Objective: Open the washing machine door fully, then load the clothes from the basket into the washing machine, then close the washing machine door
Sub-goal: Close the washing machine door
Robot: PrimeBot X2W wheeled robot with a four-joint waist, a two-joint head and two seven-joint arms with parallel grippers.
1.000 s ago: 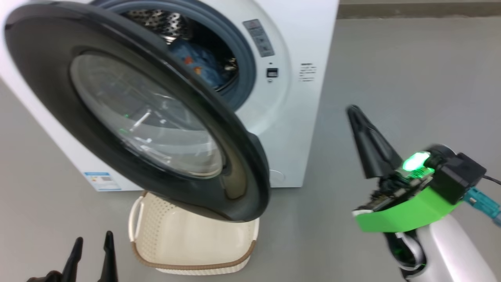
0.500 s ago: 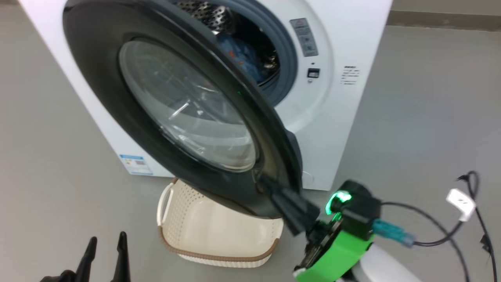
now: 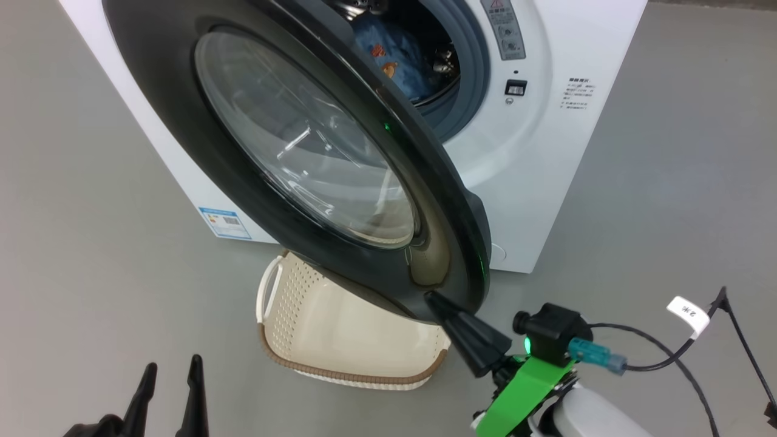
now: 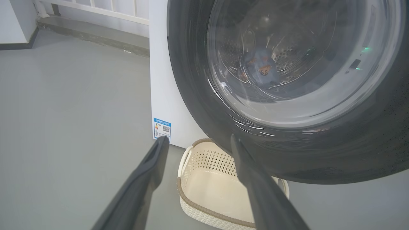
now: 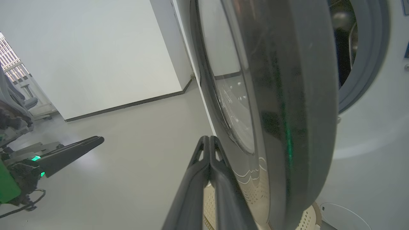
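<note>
1. Nearest, the left end effector (image 3: 172, 388) is hovering low over the grey floor (image 3: 91, 273) at the bottom left of the head view. Its two dark fingers are spread wide and are holding nothing.
2. In the left wrist view those fingers (image 4: 143, 179) are framing the scene ahead, one pointing toward a blue label (image 4: 162, 128) and the other crossing the door's lower rim.
3. The right end effector (image 3: 440, 306) is reaching up from the lower right on a green mount (image 3: 528, 388). Its fingers are pressed together into a single point and are gripping nothing. The tip is meeting the bottom edge of the washing machine door (image 3: 152, 109), though I cannot tell whether it is actually touching.
4. A black cable (image 3: 655, 352) with a white tag is trailing from that wrist across the floor.
5. The basket (image 3: 340, 328) is sitting on the floor just in front of the washing machine (image 3: 546, 152), partly beneath the door, with its cream inside facing up.
6. The door is standing swung out from the machine's front, its clear bowl window ringed by the glossy black rim, leaving the grey-sealed opening uncovered.
7. Farthest, the clothes (image 3: 394, 51) are lying inside the drum, blue fabric with orange-brown figures, also showing through the glass in the left wrist view.
</note>
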